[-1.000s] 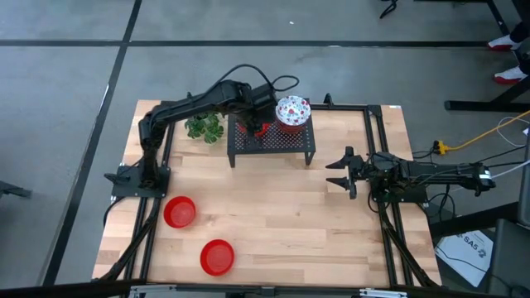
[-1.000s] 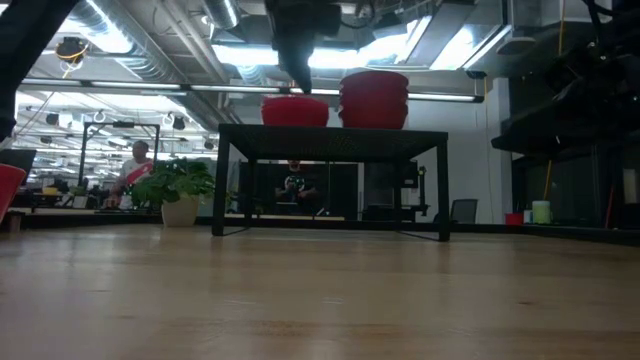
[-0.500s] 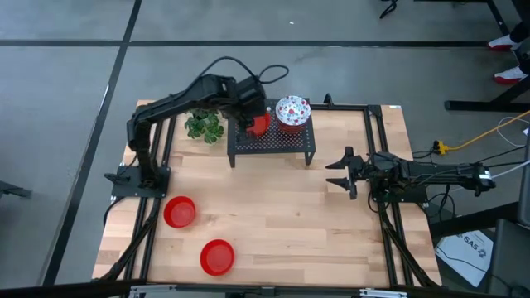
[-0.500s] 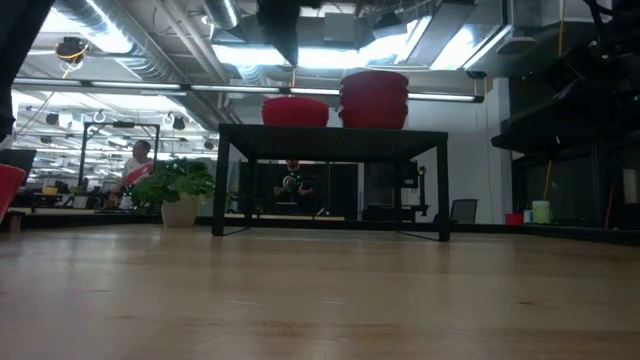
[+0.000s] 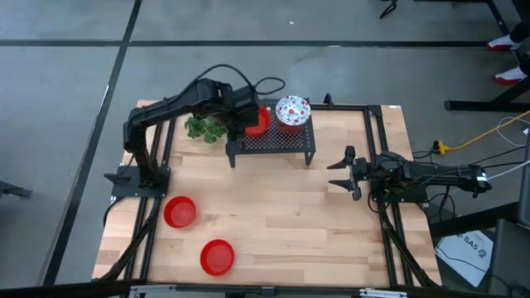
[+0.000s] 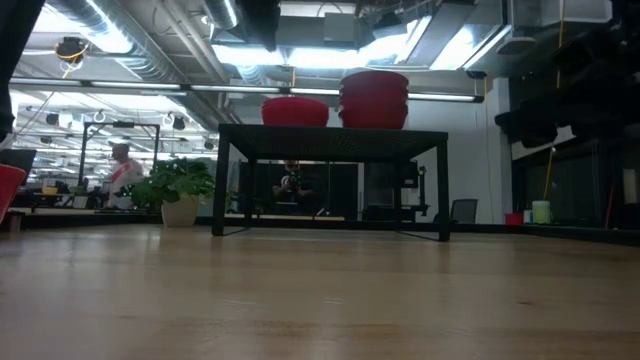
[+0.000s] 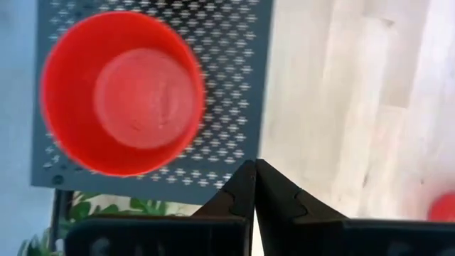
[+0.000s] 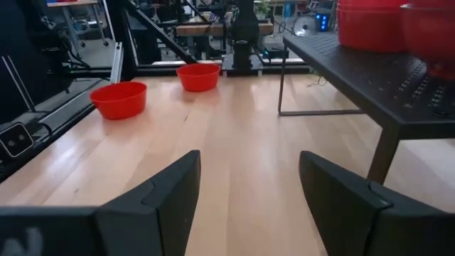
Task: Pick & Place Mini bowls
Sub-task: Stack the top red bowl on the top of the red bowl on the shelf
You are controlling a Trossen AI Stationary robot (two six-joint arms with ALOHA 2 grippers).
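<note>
Mini bowls sit in two groups: on the black perforated rack (image 5: 286, 142) at the far side of the worktop (image 5: 290, 223), a plain red bowl (image 5: 257, 122) rests beside a stack topped by a white floral-speckled bowl (image 5: 291, 112), while two more red bowls lie on the worktop near the left arm's base, one (image 5: 180, 212) farther back and one (image 5: 217, 257) nearer the front edge. The left end effector (image 7: 254, 186) hangs above the rack's left end, just beside the red bowl, its two dark fingers pressed together and holding nothing; in the left wrist view the red bowl (image 7: 122, 91) stands upright on the perforated surface, clear of the fingertips. A green leafy plant (image 5: 204, 127) stands just left of the rack, under the left arm. In the low view the rack (image 6: 330, 140) carries the single red bowl (image 6: 295, 110) and the taller stack (image 6: 374, 98) side by side. The right end effector (image 5: 341, 172) waits low over the worktop on the right side, its fingers spread wide apart and empty, pointing toward the middle.
</note>
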